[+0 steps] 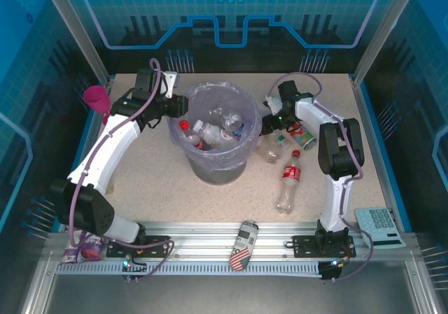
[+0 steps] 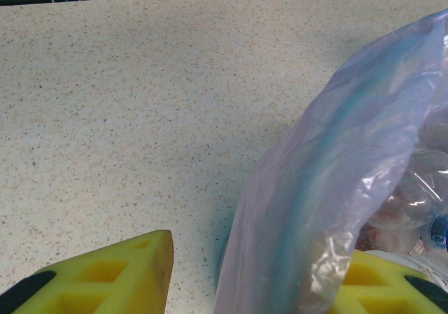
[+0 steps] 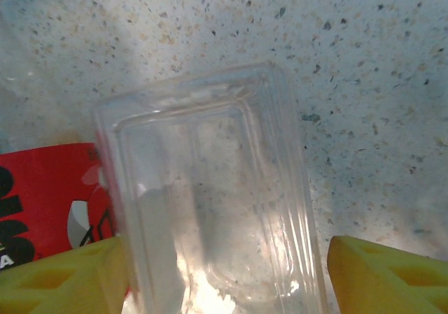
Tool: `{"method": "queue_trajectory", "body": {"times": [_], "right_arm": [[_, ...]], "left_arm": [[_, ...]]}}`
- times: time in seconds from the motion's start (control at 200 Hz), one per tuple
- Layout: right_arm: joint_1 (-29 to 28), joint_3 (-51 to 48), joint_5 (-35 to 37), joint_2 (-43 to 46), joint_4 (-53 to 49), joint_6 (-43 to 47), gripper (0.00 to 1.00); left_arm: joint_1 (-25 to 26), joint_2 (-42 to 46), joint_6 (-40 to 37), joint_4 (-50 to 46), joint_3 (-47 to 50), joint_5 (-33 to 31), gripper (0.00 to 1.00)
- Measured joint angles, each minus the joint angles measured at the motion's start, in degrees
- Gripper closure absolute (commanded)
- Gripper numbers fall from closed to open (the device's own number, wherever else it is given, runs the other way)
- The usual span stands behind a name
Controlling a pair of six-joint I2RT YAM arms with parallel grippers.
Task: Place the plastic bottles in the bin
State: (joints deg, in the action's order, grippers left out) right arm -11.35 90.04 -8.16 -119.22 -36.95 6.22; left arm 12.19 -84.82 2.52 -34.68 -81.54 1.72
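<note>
The bin, a grey bucket lined with a lavender bag, stands mid-table and holds several plastic bottles. My left gripper is at the bin's left rim. One yellow finger is outside and the other inside, with the bag-covered rim between them. My right gripper is low beside the bin's right side. It stands open around a clear ribbed bottle, and table shows between that bottle and the right finger. A red-labelled bottle lies just left of it.
On the table right of the bin lie a clear bottle, a red-labelled bottle and a red-and-green can. A patterned can lies on the front rail. A pink goblet is at the far left, and a calculator at the near right.
</note>
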Motion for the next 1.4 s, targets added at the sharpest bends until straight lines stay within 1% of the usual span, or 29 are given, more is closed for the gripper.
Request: {"method": "queue_trajectory", "body": {"times": [0.195,0.395,0.57,0.906,1.001,1.126,1.251,1.401], "right_arm": [[0.0,0.07,0.22,-0.63,0.04,-0.28,0.35],[0.0,0.09,0.92,1.36,-0.31,-0.39,0.37],[0.13,1.03,2.16,8.94,-1.57,-0.37,0.38],[-0.11,9.25,2.25,24.63,-5.68,-0.66,0.41],[-2.56,11.82,3.48,27.82,-6.82,-0.85,0.41],[-9.81,17.33,5.14,29.31,-9.01,-0.61,0.42],[-17.27,23.45,5.66,28.72,-11.37,-0.2,0.43],[-23.23,30.6,5.53,25.09,-13.0,-0.83,0.47]], "left_arm": [[-0.02,0.0,0.0,0.0,0.0,0.0,0.54],[0.0,-0.04,0.0,0.0,0.0,0.0,0.54],[0.0,-0.04,0.0,0.0,0.0,0.0,0.54],[0.0,-0.07,0.0,0.0,0.0,0.0,0.54],[-0.02,-0.07,0.0,0.0,0.0,0.02,0.54],[0.0,-0.04,0.02,0.0,0.0,0.02,0.54],[-0.02,-0.04,0.02,0.0,0.0,0.02,0.54],[0.0,-0.04,0.02,0.0,0.0,0.02,0.54]]}}
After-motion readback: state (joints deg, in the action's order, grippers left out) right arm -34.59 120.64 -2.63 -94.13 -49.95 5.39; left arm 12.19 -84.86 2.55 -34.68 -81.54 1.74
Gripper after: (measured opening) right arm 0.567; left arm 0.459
